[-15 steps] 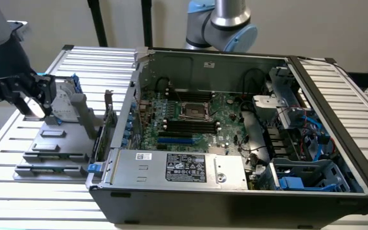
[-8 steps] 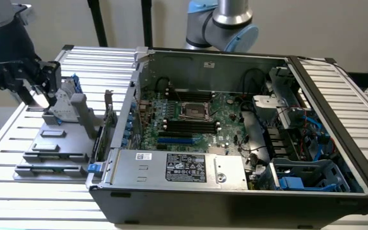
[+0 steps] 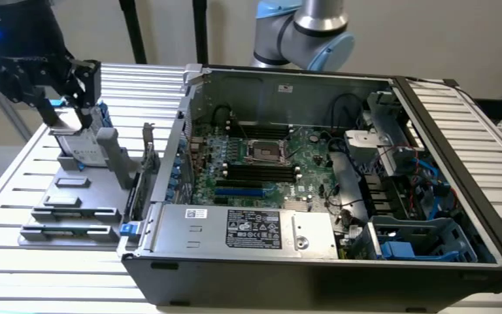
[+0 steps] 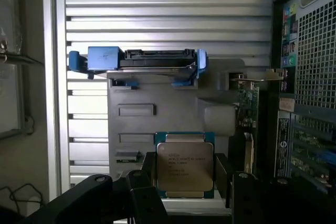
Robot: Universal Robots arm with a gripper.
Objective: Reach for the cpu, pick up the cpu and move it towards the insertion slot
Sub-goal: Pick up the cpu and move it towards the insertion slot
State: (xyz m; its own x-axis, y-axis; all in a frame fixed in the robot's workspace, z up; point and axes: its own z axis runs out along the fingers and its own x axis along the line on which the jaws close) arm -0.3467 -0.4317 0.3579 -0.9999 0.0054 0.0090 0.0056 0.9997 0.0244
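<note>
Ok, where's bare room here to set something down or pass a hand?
Free: the slatted table between the grey fixture and the near edge, and the slats on the exterior view's right of the computer case. Crowded: the fixture, where the gripper hangs at the cpu beside the hard drive; inside the case, memory slots and cables hem the insertion slot.

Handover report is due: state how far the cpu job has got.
Done: the reach. The pincer is at the cpu, over the grey holder. In hand: the pickup; the cpu is gripped. Left: the move. The insertion slot is empty, its dark centre showing.
</note>
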